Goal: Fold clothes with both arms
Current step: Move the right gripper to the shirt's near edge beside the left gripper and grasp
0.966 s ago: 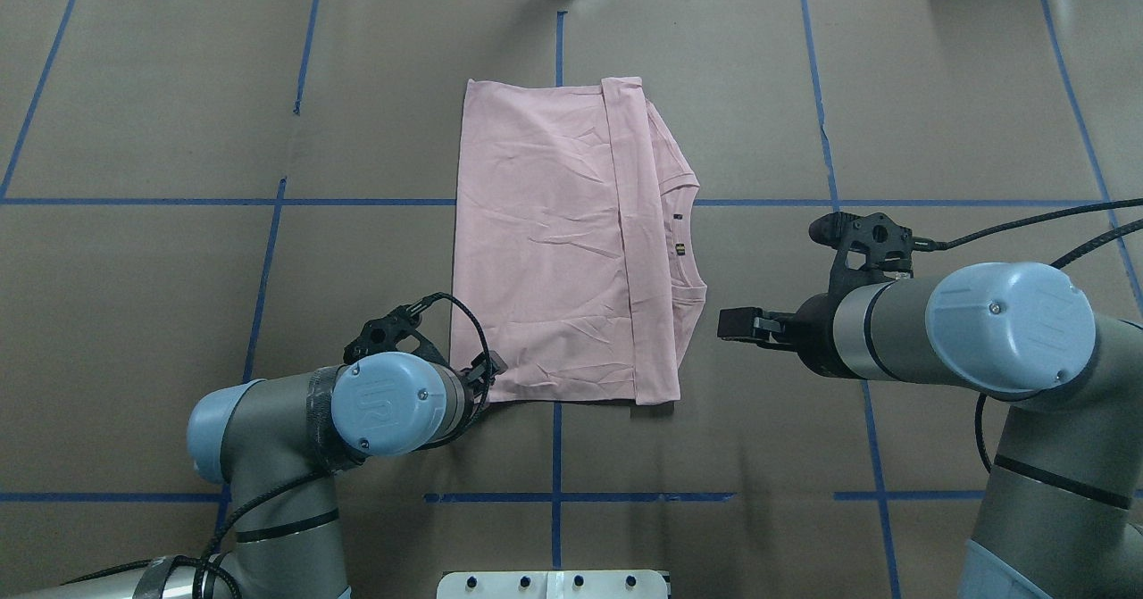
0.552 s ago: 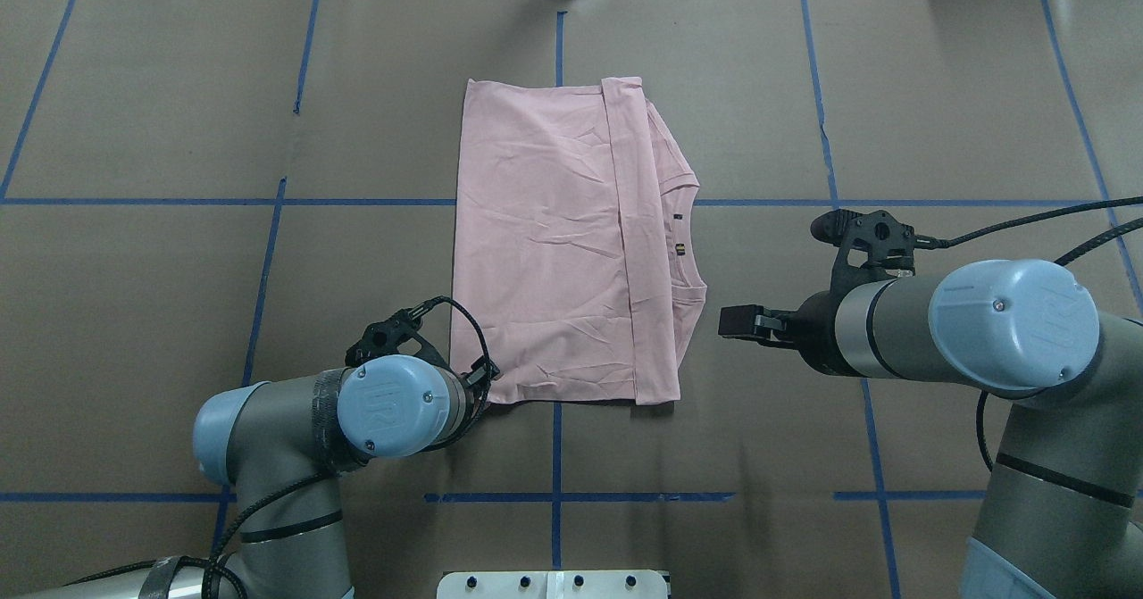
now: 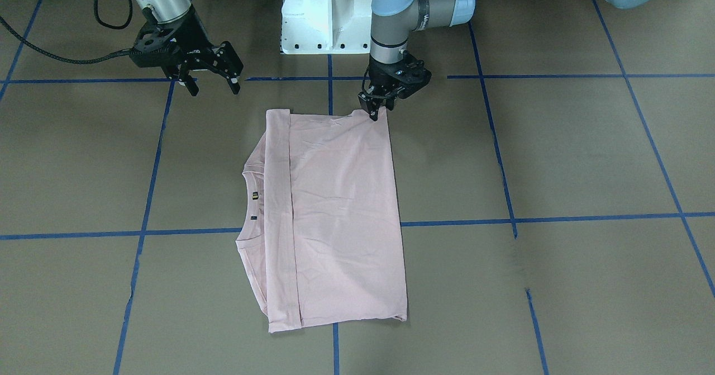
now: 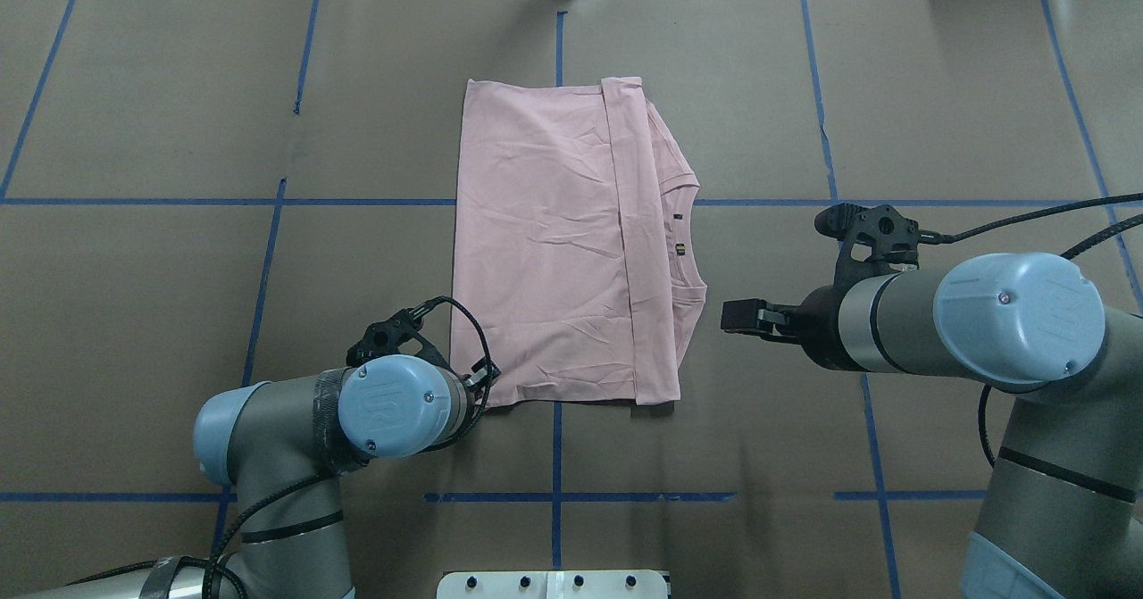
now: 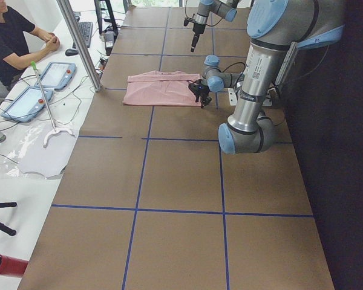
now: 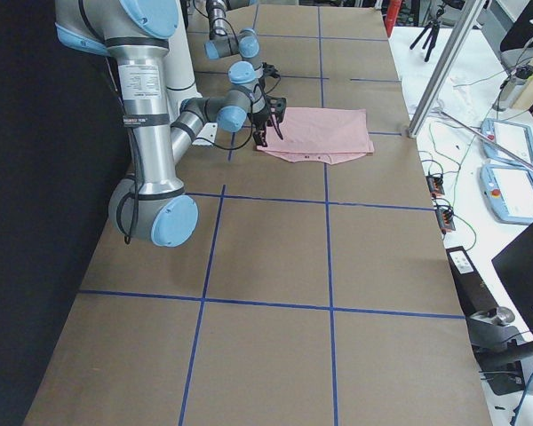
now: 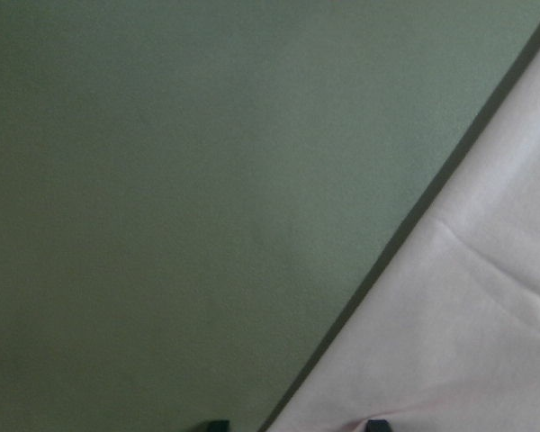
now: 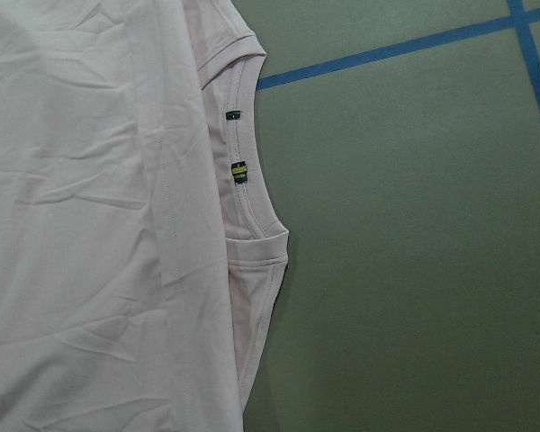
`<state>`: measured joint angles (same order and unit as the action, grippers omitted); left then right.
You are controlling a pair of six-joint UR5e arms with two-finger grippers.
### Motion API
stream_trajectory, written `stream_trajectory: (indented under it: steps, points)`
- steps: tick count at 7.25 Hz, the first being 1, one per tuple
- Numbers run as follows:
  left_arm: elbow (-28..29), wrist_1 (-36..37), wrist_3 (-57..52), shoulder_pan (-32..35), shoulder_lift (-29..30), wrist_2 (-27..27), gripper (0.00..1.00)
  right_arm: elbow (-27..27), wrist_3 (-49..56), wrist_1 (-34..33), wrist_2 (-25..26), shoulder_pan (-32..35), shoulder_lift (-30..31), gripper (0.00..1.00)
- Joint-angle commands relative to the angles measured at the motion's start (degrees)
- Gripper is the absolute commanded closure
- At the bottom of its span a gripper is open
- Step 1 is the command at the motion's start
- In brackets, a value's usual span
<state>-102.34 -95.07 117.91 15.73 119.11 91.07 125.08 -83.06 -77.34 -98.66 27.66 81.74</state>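
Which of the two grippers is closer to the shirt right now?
The left gripper: its tips sit right at the shirt's corner on the robot's side. The right gripper hangs open off the collar side, clear of the cloth.

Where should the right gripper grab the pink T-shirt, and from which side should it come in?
Probably the robot-side corner on the collar side of the T-shirt, coming in low from the robot's right. The shirt lies flat, so only an edge gives the jaws purchase. The left gripper is at the opposite robot-side corner, and the open right gripper hangs just off that side.
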Motion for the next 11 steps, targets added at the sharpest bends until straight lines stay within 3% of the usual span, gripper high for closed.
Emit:
stream_trajectory:
  steps: [1,6,7,8,11]
  points:
    - [-0.49,0.49,-0.22,-0.17,0.33,0.16,1.0,-0.01,0.0,0.0,-0.04,0.11,0.0,0.0]
    - [-1.8,0.41,-0.92,0.17,0.25,0.25,1.0,-0.45,-1.57,-0.09,-0.04,-0.06,0.0,0.0]
    - [-2.85,0.49,-3.01,0.35,-0.01,0.25,1.0,-2.45,-11.07,-0.09,-0.13,-0.67,-2.53,0.0]
    - [-3.12,0.49,-3.47,0.35,-0.19,0.34,1.0,-7.87,-16.91,-1.74,-0.13,-0.68,-9.51,0.0]
    - [-3.21,0.41,-3.48,0.35,-0.02,0.34,1.0,-16.42,-22.32,-3.52,-0.04,-3.13,-14.49,0.0]
